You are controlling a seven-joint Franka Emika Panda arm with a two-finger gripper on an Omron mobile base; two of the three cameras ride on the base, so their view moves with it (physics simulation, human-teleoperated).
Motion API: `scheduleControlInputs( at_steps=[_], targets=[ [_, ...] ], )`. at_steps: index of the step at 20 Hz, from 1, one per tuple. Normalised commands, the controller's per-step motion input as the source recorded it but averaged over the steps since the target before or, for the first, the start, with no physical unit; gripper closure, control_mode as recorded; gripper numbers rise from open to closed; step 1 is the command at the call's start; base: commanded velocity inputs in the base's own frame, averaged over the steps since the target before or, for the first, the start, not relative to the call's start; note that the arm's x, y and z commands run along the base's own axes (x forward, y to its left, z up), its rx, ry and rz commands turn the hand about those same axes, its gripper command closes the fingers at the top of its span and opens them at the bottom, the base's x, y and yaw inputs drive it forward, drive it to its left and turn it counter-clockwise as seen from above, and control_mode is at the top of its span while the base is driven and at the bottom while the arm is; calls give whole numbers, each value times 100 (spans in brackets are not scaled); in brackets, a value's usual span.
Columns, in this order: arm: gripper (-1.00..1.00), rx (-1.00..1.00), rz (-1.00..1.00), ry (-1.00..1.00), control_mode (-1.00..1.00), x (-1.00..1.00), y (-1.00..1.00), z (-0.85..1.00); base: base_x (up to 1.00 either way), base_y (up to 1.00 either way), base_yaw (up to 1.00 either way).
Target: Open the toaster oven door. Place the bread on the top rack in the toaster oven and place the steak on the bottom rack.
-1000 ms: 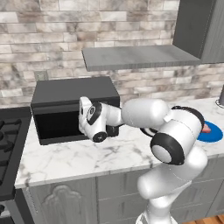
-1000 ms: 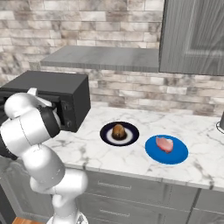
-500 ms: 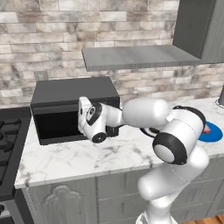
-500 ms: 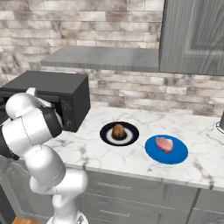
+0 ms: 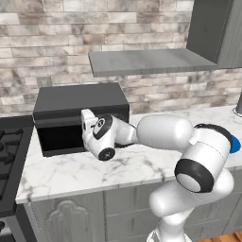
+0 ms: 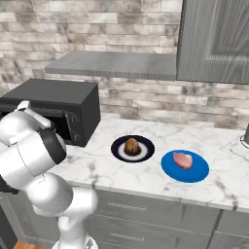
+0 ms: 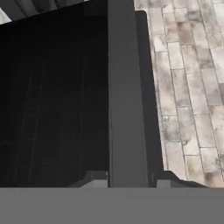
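**Gripper closing on the toaster oven door handle**

Stove grates (image 5: 9,156) sit at the counter's left end. Next to them, toward the back edge, stands the toaster oven (image 5: 80,101), its door (image 5: 61,139) tipped slightly open at the top. The gripper (image 7: 127,181) is at the top front edge of that door: in the hand view its two finger tips (image 7: 97,178) flank a grey bar, apparently the door handle (image 7: 127,109), one on each side and close against it. Whether they already pinch it firmly I cannot tell.

Further right, mid-counter, the bread (image 6: 132,146) rests on a dark plate (image 6: 119,151). Beyond it the steak (image 6: 183,160) lies on a blue plate (image 6: 197,172), near the front edge.

Judged from this, the door-opening step is in hand and neither food has been handled. The next move calls for a secure hold on the bar, then a pull outward and down along the arc of the bottom hinge.
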Motion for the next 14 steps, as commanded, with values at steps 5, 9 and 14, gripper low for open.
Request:
scheduleControlInputs(
  at_steps=[5,9,14],
  targets=[
    [100,-23,0,40,-100,-51,52,-36,0,0,0],
    [100,-27,0,54,-100,-59,42,-59,0,0,0],
    [100,-31,0,65,-100,-86,32,-78,0,0,0]
  ],
)
